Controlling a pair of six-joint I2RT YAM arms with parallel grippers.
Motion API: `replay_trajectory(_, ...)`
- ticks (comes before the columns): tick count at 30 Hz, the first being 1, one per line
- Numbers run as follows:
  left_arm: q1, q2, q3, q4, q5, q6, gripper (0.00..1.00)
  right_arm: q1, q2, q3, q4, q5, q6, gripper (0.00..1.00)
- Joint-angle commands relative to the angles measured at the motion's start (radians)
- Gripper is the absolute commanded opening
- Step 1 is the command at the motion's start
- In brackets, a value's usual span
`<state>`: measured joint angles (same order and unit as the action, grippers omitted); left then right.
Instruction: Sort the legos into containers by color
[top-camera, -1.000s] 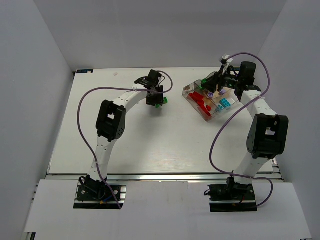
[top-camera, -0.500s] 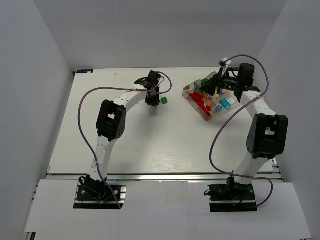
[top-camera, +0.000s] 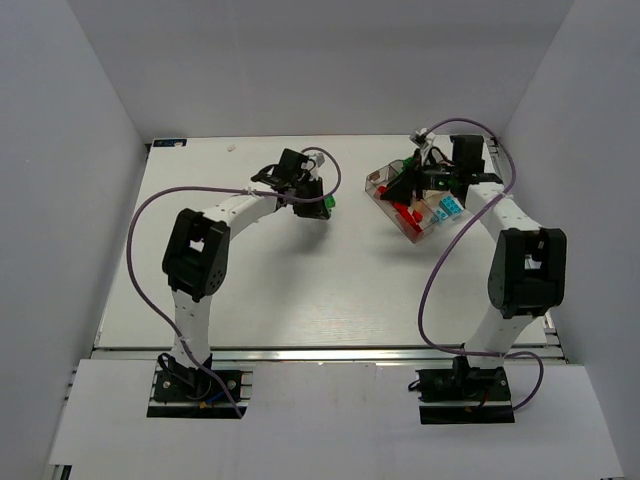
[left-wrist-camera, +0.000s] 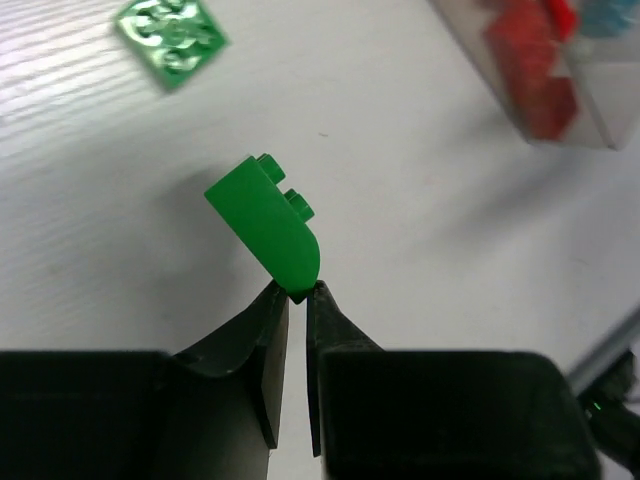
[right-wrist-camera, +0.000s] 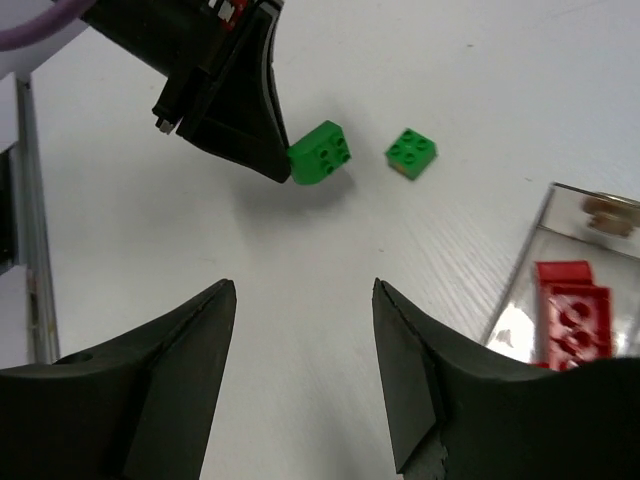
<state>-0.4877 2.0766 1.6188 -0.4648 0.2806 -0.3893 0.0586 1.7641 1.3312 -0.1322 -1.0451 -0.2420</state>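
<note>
My left gripper (left-wrist-camera: 297, 292) is shut on a green lego (left-wrist-camera: 265, 225), pinching only its curved lower edge at the very fingertips. The right wrist view shows that green lego (right-wrist-camera: 320, 153) held close above the table. A second green lego (right-wrist-camera: 411, 152) lies loose just beside it. The clear compartment tray (top-camera: 376, 181) at the back right holds red legos (top-camera: 405, 212) and cyan ones (top-camera: 450, 207). My right gripper (right-wrist-camera: 305, 290) is open and empty. It hangs over the tray's left end (right-wrist-camera: 525, 270) and faces the left gripper.
The white side walls close in the table (top-camera: 300, 290) left and right. Purple cables loop from both arms. A metal rail (top-camera: 320, 352) runs along the near edge.
The left jaws closed on the green lego and that arm's elbow swung left. The right gripper moved left off the middle of the tray and opened a little wider.
</note>
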Motion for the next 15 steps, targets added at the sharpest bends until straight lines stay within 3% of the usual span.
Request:
replay_trajectory(1,0.009,-0.119,-0.063,0.136,0.199,-0.016,0.22,0.049,0.000,0.003,-0.035,-0.035,0.029,0.63)
replay_trajectory(8,0.009,-0.196,-0.181,0.288,0.442,-0.071,0.22,0.087,0.098,0.039,-0.049,-0.081,0.355,0.65)
replay_trajectory(15,-0.003,-0.262,-0.215,0.273,0.451,0.006,0.22,0.102,0.153,0.120,-0.096,0.031,0.622,0.72)
